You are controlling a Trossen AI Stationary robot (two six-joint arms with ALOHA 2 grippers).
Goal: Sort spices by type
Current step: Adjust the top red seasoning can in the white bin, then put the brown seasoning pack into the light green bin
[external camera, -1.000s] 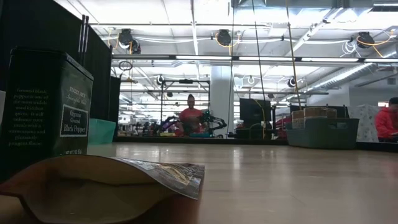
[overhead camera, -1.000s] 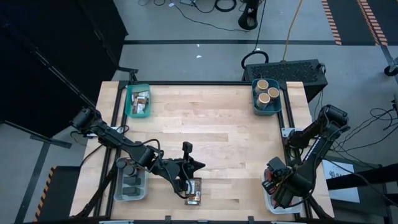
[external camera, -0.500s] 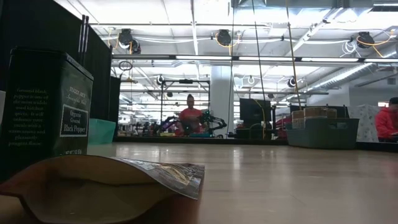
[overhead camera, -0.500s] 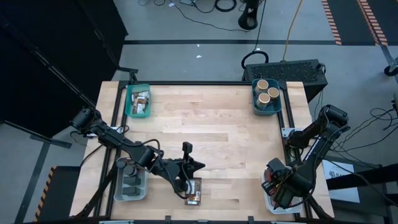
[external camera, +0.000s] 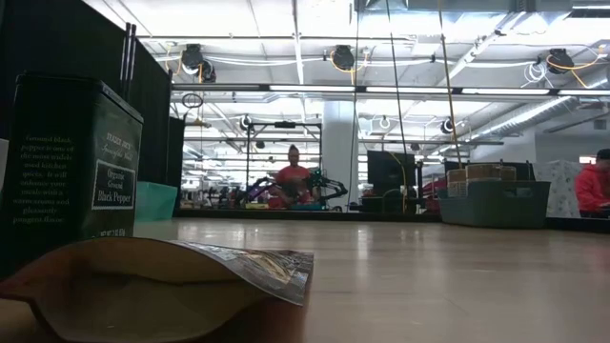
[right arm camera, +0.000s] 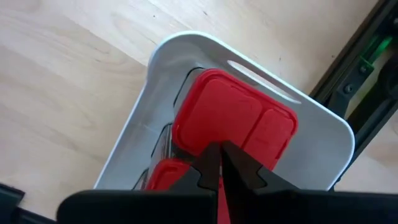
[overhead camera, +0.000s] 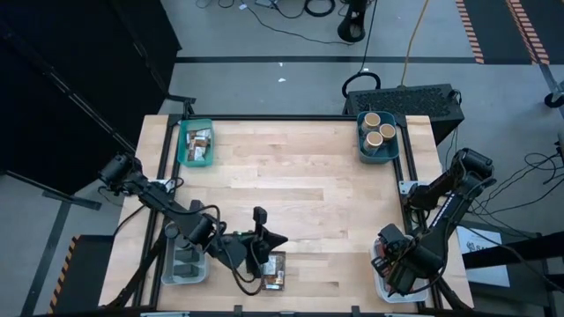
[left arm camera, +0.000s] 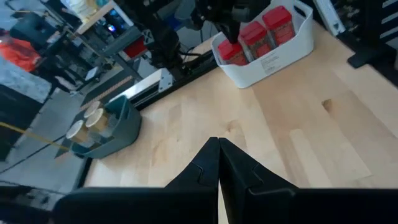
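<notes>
A flat brown printed packet lies on the table near its near edge. In the low view the packet lies in front of an upright dark pepper tin. My left gripper hovers just beyond the packet, shut and empty, with its fingers pointing toward the table's right side. My right gripper is shut. It hangs over a red tin in the white bin at the near right corner. My right gripper points down from above at the lid of the red tin standing in the white bin. Its own fingers hide the spot, so I cannot tell whether they touch the lid.
A teal bin at the far left holds packets. Another teal bin at the far right holds tan cylinders. A clear bin at the near left holds dark jars. Bare wood lies across the table's middle. People show in the room beyond.
My left arm has drawn back a little toward the table's left and near edges, carrying its shut gripper with it. The packet and the pepper tin have stayed where they were.
</notes>
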